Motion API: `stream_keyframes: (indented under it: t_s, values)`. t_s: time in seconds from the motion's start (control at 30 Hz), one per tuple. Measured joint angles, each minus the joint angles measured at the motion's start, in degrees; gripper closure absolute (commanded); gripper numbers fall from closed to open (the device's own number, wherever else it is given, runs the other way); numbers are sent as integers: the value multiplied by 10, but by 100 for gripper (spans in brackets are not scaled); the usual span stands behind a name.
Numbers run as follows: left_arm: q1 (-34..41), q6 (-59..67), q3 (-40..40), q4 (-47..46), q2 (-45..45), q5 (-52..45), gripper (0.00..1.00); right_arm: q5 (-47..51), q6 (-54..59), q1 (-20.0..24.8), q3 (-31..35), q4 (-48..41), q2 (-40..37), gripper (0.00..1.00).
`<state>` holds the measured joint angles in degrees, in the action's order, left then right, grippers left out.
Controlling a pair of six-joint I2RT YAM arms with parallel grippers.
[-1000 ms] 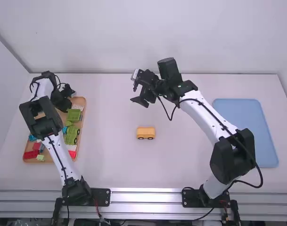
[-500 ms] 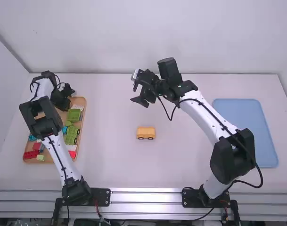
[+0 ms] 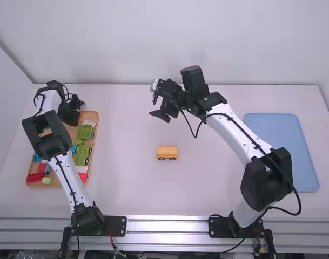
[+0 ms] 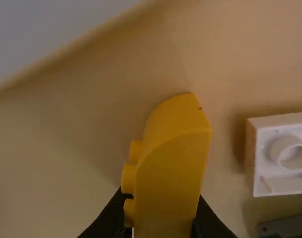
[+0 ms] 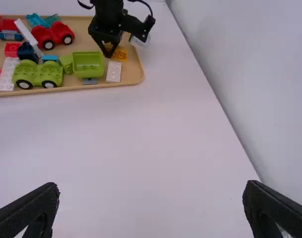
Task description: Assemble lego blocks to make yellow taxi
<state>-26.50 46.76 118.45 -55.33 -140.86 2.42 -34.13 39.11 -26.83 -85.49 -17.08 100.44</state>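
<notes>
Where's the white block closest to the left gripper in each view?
High view: the white block is at the picture's left, in the tray, just beyond the green bin.
Left wrist view: beside the yellow block that the left gripper holds.
Right wrist view: between the green bin and the tray's rounded end.
Shared landmark: the tan tray.

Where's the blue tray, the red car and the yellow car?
Blue tray [image 3: 282, 145]: high view, on its flat middle.
Red car [image 5: 55, 33]: right wrist view, on its body.
Yellow car [image 3: 167, 151]: high view, above its wheels.
</notes>
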Motion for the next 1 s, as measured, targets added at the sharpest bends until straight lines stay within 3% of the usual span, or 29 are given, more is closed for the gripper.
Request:
stream_keyframes:
  t_s: [0.23, 0.47, 0.7, 0.73, 0.83, 1.0]
  values:
    - [0, -25, -11, -28, 81, -37, 98, 3, -11, 0, 0, 16, 0, 1]
    - [4, -53, -102, 57, 251, -66, 98, 9, -52, 10, 0, 17, 4, 2]
    - [59, -78, -385, 272, 441, -92, 96, -75, -123, 49, 0, 85, 67, 1]
    - [62, -78, -396, 282, 448, -95, 96, -78, -125, 50, 0, 87, 68, 1]
    - [114, -83, -528, 404, 520, -148, 98, -160, -160, 69, 0, 112, 93, 1]
    - [217, -106, -662, 571, 584, -190, 98, -226, -177, 78, 0, 115, 109, 1]
